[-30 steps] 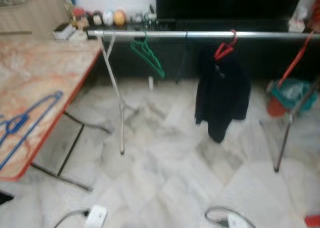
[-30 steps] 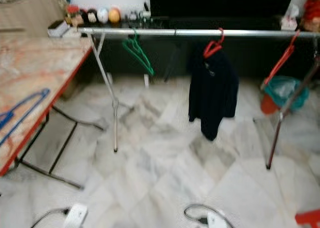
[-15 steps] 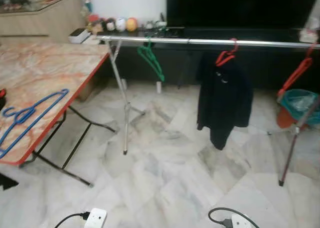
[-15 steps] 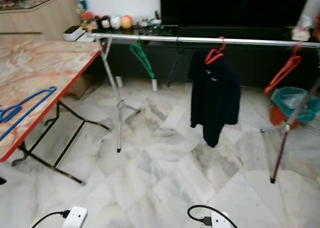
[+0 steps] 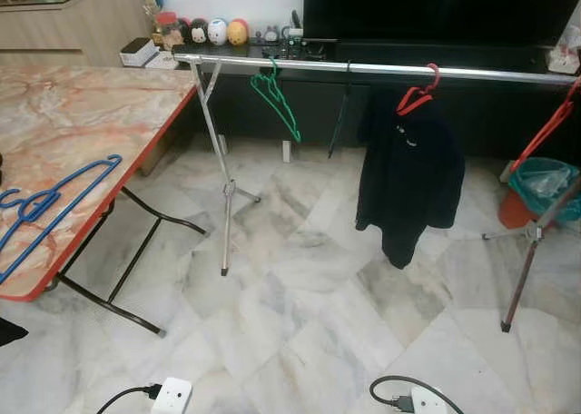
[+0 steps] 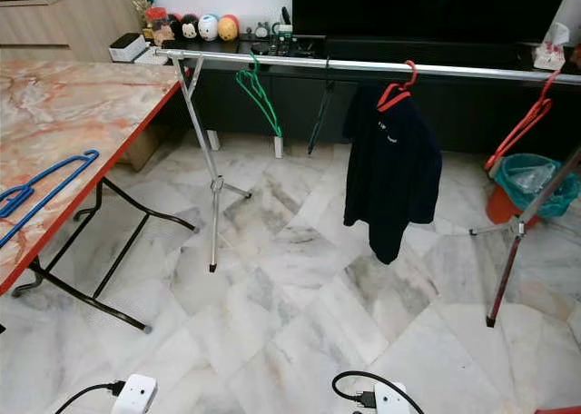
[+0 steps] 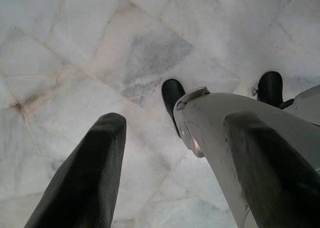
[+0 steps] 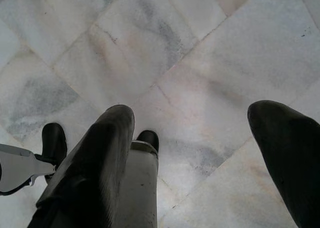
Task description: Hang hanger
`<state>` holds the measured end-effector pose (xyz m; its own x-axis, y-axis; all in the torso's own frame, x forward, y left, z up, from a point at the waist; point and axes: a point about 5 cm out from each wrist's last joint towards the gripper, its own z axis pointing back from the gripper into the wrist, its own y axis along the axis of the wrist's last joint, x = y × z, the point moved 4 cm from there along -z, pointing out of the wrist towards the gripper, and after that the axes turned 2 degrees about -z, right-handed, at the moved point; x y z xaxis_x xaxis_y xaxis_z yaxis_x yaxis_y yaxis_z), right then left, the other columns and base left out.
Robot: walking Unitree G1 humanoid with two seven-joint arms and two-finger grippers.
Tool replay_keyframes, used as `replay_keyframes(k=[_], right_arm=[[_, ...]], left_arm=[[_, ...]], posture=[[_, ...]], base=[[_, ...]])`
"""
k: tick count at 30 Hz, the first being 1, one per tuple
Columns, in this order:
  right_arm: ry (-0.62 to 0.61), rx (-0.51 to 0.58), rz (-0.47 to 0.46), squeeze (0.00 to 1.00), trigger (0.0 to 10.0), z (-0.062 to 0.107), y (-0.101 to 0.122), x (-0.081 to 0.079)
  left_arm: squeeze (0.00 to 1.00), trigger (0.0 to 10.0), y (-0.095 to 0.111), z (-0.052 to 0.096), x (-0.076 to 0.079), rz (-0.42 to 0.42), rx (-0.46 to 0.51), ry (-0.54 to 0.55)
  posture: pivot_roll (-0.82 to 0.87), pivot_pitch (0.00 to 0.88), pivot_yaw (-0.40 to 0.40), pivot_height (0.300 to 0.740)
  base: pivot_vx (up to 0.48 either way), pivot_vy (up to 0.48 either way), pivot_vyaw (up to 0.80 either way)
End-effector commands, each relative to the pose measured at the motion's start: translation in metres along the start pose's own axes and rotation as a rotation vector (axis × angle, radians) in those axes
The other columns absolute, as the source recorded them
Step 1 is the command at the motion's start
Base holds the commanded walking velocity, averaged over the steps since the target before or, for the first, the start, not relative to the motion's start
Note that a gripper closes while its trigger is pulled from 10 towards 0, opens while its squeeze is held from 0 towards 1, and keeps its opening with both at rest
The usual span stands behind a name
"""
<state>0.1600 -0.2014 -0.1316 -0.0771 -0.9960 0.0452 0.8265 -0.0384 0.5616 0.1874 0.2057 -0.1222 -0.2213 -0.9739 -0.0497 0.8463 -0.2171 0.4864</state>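
Note:
A blue hanger point(image 5: 45, 210) lies flat on the marble-patterned table point(image 5: 82, 123) at my left. Ahead stands a silver clothes rail point(image 5: 363, 68) on tripod legs. On it hang a green hanger point(image 5: 277, 101), a red hanger carrying a black garment point(image 5: 406, 182), and another red hanger point(image 5: 549, 128) at the right end. My left gripper point(image 7: 172, 168) hangs open over the marble floor, nothing between its fingers. My right gripper point(image 8: 192, 155) is also open and hanging, holding nothing.
White parts of my own arms with plugged-in cables show close in front. A teal bin point(image 5: 542, 185) stands right of the rail. A dark TV cabinet point(image 5: 399, 96) with small figurines point(image 5: 213, 31) runs behind it.
The whole picture has shifted and sharpened: the camera swung and the blur of a second ago is gone. The hangers and rail stay where they were.

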Motion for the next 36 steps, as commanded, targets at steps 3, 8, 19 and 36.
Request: replay_keyframes(k=[3,8,19,36], right_arm=[[-0.002,-0.017,-0.008,0.0,10.0,0.001,-0.005,0.003],[-0.005,-0.02,-0.009,0.0,10.0,0.002,-0.006,0.006],[-0.013,-0.022,-0.011,0.0,10.0,0.002,-0.005,0.012],[-0.005,-0.009,-0.011,0.0,10.0,-0.001,0.001,0.001]], left_arm=[[0.0,10.0,-0.005,0.001,-0.003,0.022,-0.009,0.012],[0.0,10.0,-0.004,0.001,-0.003,0.019,-0.007,0.011],[0.0,10.0,-0.005,0.001,-0.002,0.002,-0.013,0.003],[0.0,10.0,-0.004,0.001,-0.001,-0.005,-0.009,0.0]], posture=[[-0.02,0.0,0.032,0.74],[-0.02,0.0,0.032,0.74],[-0.02,0.0,0.031,0.74],[-0.02,0.0,0.029,0.74]], base=[[0.0,0.17,0.0],[0.0,0.052,0.0],[0.0,0.231,0.0],[0.0,0.0,0.0]])
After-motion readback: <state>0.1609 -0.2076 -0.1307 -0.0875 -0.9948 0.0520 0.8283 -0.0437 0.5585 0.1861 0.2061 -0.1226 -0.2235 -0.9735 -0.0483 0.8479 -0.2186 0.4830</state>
